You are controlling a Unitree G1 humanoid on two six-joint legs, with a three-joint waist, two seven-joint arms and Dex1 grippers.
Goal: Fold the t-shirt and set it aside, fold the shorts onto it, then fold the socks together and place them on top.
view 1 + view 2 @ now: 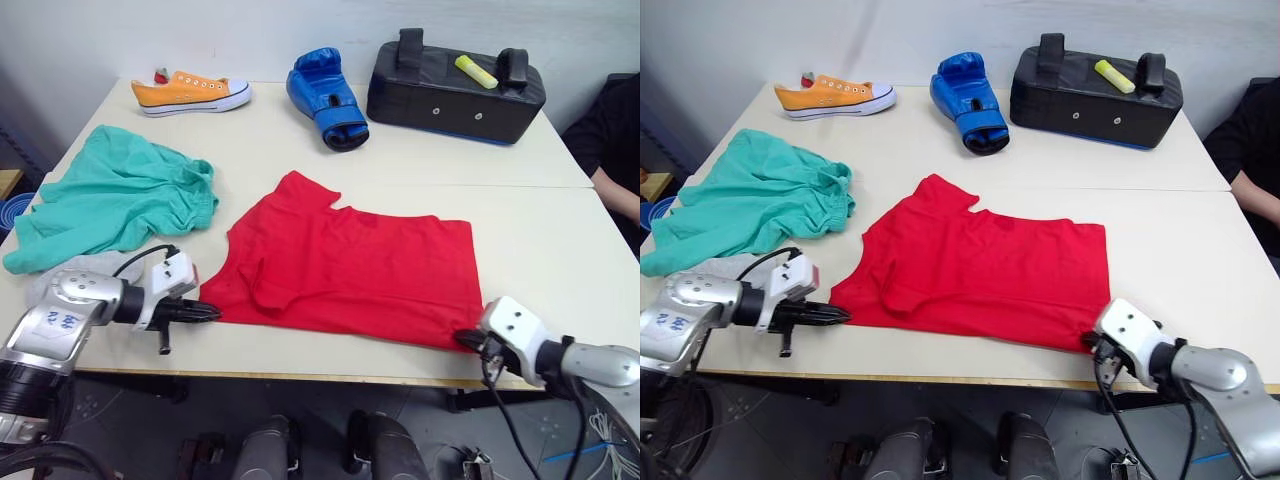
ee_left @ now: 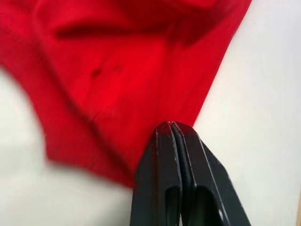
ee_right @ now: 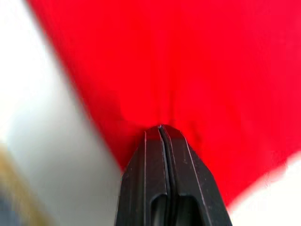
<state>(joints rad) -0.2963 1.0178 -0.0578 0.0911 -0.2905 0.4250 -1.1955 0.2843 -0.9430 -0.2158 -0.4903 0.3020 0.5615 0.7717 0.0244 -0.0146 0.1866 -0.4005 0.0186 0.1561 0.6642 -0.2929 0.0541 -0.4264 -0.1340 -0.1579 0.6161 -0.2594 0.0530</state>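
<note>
Left eye view: t-shirt (image 1: 360,265) spread flat at frame centre on the desk (image 1: 560,235); shorts (image 1: 115,195) bunched at middle left; a pale grey patch, possibly the socks (image 1: 70,268), at lower left. Left tool (image 1: 212,312) at the tee's lower-left corner, right tool (image 1: 464,340) at its lower-right corner.

Left wrist view: fingers (image 2: 162,165) pressed together, red cloth edge at the tips, seemingly pinched.

Right wrist view: fingers (image 3: 153,165) likewise closed against red fabric.
</note>
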